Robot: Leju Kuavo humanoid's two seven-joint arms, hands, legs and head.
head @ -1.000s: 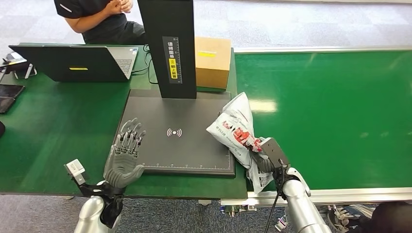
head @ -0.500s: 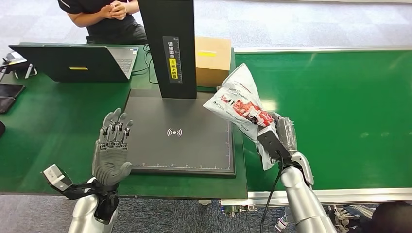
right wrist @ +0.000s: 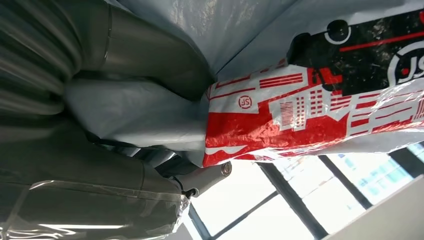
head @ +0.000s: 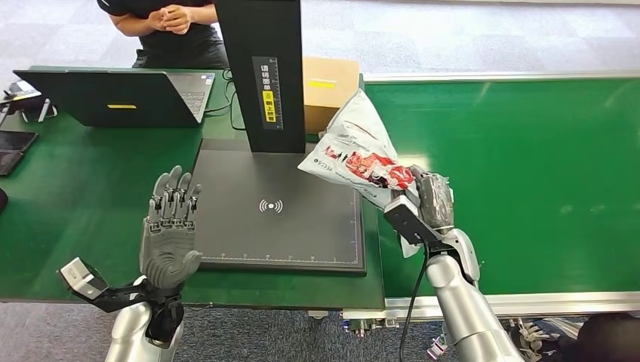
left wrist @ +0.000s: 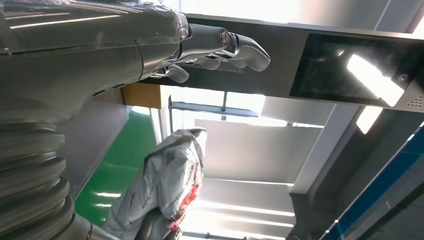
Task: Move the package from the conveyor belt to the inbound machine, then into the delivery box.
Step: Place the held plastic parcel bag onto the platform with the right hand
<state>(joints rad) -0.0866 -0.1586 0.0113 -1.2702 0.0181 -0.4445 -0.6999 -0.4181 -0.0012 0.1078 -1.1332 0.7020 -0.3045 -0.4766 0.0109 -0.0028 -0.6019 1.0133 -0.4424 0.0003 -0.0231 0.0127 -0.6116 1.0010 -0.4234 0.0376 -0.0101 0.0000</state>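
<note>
Surroundings: green table (head: 83,188) with an open laptop (head: 113,96) at its far left; phones or tablets (head: 15,149) at the left edge. A person (head: 162,26) sits behind the laptop, hands clasped.

Inbound machine: flat black pad (head: 279,207) with a white signal mark at its middle, and a black upright post (head: 264,72) rising from its far edge, labelled in yellow. A cardboard box (head: 328,94) stands just behind the post, to the right.

Belt (head: 528,166): wide and green, running right of the machine.

Package (head: 355,154): soft grey-white plastic mailer, crumpled and glossy, printed in red, black and white. It is off the belt, raised in the air over the pad's right edge, tilted with its narrow end up toward the box, which it partly hides.

My right robot hand (head: 429,202): fingers closed around the package's lower end, the film bunched in my grip.

My left robot hand (head: 170,230): raised, palm forward, fingers straight and slightly apart, holding nothing, over the table just left of the pad.
</note>
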